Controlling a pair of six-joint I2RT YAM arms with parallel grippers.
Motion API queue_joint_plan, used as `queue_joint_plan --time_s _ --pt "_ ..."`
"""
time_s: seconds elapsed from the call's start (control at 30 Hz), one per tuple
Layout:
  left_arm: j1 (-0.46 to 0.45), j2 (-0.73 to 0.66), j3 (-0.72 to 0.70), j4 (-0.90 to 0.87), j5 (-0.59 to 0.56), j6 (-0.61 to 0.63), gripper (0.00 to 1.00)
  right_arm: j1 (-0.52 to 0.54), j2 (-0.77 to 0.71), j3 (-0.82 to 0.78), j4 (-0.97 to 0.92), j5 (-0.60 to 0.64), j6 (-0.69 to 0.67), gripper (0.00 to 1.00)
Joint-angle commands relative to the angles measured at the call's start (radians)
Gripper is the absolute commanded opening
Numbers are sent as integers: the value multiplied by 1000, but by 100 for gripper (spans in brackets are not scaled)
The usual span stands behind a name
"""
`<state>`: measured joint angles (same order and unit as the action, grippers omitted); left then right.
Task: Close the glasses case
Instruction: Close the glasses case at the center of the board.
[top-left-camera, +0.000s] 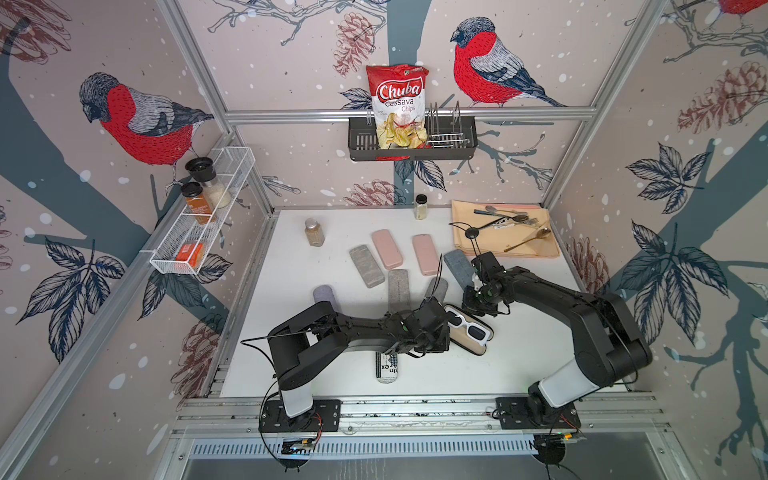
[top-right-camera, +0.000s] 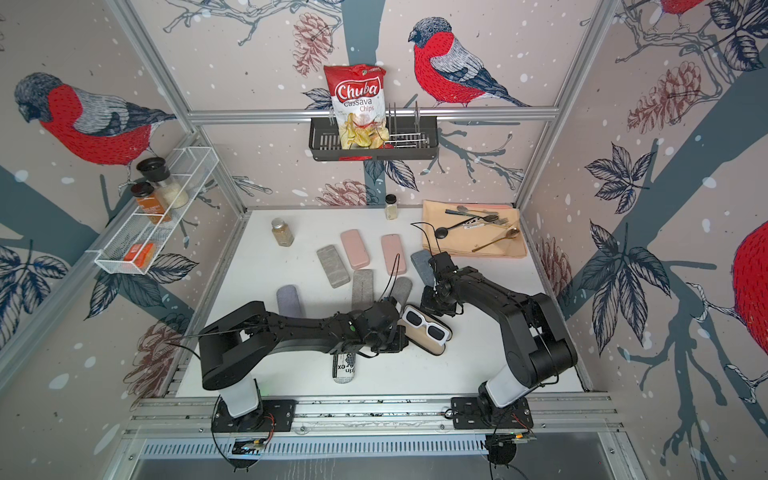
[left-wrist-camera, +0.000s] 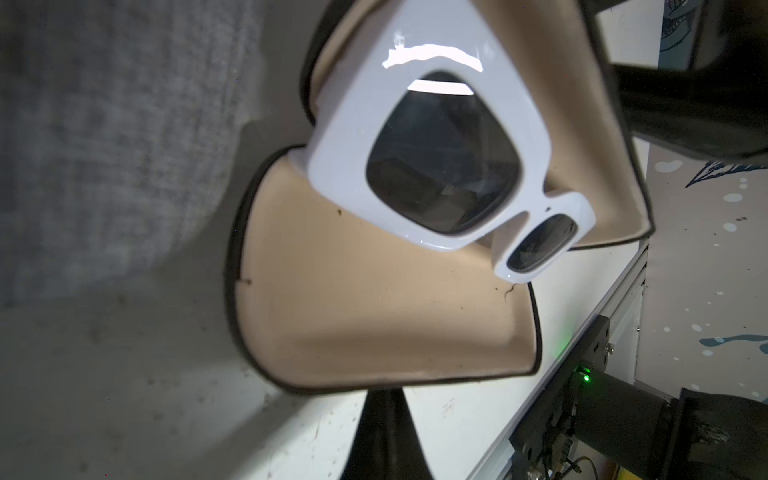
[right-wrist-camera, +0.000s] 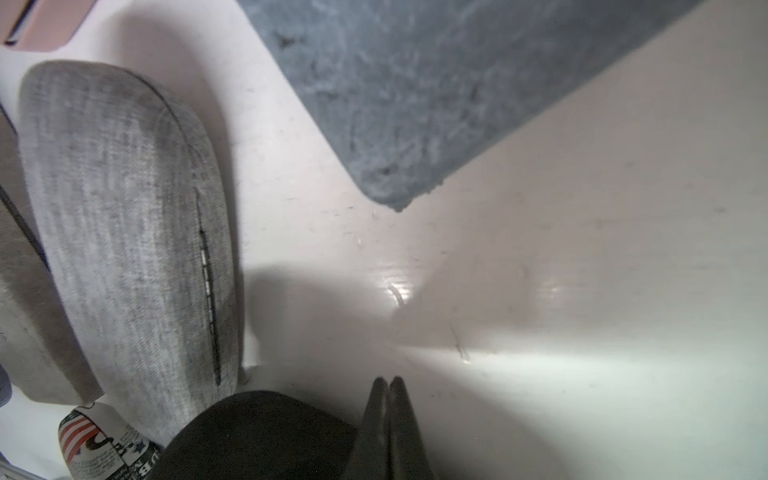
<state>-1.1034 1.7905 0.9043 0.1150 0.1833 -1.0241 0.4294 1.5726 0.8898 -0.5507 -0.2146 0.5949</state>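
Showing right fingers (right-wrist-camera: 376, 424) pressed together, wrist view only, glasses case (top-left-camera: 469, 347) open

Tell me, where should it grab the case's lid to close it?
Probably the free rim of the lid, from the robot's side, opposite the hinge: it lies open beside the sunglasses, so that thin rim is the easiest edge to lift.

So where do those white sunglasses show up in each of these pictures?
In a top view: white sunglasses just right of centre, lenses up.
In a top view: near centre, same pose.
Left wrist: close up, filling the upper middle of the picture.
Right wrist: not in it.
Shared landmark: the tan-lined open case holding them.
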Motion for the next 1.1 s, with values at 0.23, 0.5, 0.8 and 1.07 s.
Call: queue_joint_plan --time_s 0.23,0.5,0.8,1.07 --pt "-1 35 8 73 2 -29 0 31 -29 -6 -40 11 11 6" --pt "0 50 28 77 -1 -27 0 79 -28 -10 -44 33 43 7" --pt "14 40 34 76 -5 -22 0 117 -25 -18 -40 49 72 7" --pt "16 35 30 78 -4 -21 0 123 -23 -9 -47 67 80 7"
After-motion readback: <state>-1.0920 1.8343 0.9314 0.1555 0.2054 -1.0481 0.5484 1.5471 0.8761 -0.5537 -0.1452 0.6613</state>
